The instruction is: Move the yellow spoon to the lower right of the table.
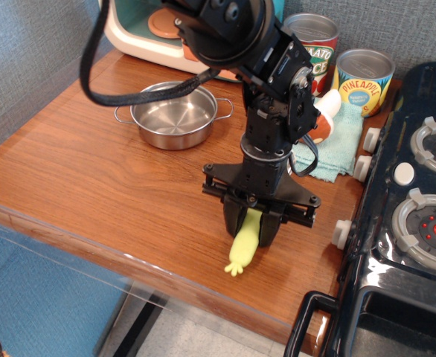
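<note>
The yellow spoon [244, 248] shows only its pale yellow-green handle, nubbed end pointing toward the front edge; its metal bowl is hidden inside the gripper. My black gripper [253, 227] points straight down and is shut on the spoon's upper handle, low over the brown wood table [91, 171], near its front right part beside the stove. The handle's tip looks to be at or just above the tabletop.
A steel two-handled pot [174, 114] sits at the back left of the arm. A teal cloth [329, 158] with a toy mushroom [324, 119] lies behind it, next to two cans [364, 77]. The black toy stove [411, 216] borders the right.
</note>
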`<state>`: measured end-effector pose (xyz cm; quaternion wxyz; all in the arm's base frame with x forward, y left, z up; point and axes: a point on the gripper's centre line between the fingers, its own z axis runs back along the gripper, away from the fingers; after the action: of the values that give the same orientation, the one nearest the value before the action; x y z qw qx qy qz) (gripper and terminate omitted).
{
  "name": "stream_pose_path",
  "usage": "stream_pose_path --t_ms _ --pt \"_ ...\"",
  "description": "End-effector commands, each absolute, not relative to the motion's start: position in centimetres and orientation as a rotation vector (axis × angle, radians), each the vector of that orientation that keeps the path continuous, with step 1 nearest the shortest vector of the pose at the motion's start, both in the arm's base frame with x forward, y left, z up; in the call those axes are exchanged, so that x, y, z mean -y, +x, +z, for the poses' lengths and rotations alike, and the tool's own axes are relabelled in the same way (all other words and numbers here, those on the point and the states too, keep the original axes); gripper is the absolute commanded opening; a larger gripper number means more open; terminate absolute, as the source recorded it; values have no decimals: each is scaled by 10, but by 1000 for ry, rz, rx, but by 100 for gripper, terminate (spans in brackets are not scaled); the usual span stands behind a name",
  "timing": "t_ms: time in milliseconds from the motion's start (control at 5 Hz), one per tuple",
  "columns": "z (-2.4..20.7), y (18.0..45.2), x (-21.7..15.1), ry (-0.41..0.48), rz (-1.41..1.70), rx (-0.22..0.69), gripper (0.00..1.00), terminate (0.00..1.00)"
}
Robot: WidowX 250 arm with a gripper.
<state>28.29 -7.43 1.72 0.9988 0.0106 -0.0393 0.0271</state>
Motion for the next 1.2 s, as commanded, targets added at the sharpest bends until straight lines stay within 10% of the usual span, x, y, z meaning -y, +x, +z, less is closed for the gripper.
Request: stream_pose_path --t_ms 0,200,1000 --pt "46 273 79 -52 63 144 0 0" --pt "45 273 75 -73 73 140 100 0" --pt "71 257 71 -48 46 283 100 0"
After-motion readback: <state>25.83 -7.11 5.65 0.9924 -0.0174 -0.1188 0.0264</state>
